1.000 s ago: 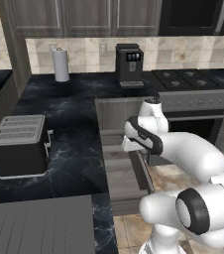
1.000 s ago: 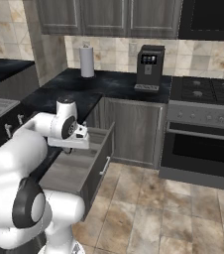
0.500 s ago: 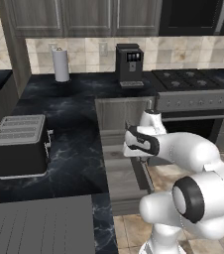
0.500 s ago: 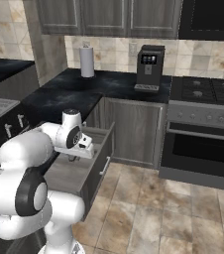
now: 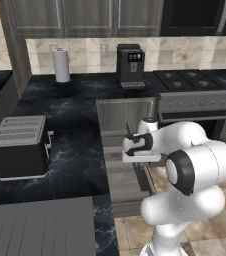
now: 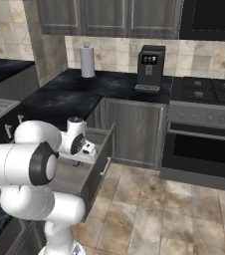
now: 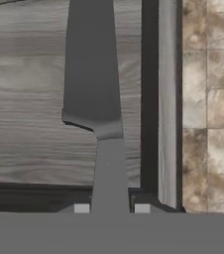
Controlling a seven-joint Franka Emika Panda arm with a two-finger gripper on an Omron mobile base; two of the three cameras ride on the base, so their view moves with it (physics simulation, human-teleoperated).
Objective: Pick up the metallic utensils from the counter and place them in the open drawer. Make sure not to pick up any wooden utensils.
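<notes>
- Left base view: arm bent low over the drawer [image 5: 120,186], which stands pulled out from the counter [image 5: 75,117] front.
- Gripper [image 5: 129,146] hangs above the drawer's outer half, near its front panel. The jaw gap cannot be read from this side.
- Toaster [image 5: 20,150] sits on the counter at left, well apart from the arm. Paper towel roll [image 5: 61,65] and coffee machine [image 5: 130,64] stand at the back wall, with the stove [image 5: 195,80] to the right.
- Right base view: gripper [image 6: 88,148] sits over the open drawer [image 6: 95,164], just inside its far side wall. What it carries is too small to make out here.
- Black counter [image 6: 69,94] runs behind it. Paper towel roll [image 6: 87,61], coffee machine [image 6: 150,67] and stove [image 6: 209,89] stand along the back.
- Hand view: gripper [image 7: 112,208] is closed narrow on the slim handle of a utensil [image 7: 91,74], with one fingertip [image 7: 82,209] on each side of the handle.
- The utensil reads flat grey, its broad blade-like head pointing away from the hand.
- The utensil lies over the drawer's wood-grain floor [image 7: 29,124], close to the side wall. Whether it touches the floor I cannot tell.
- Tan floor tiles [image 7: 210,99] show beyond the drawer wall.
</notes>
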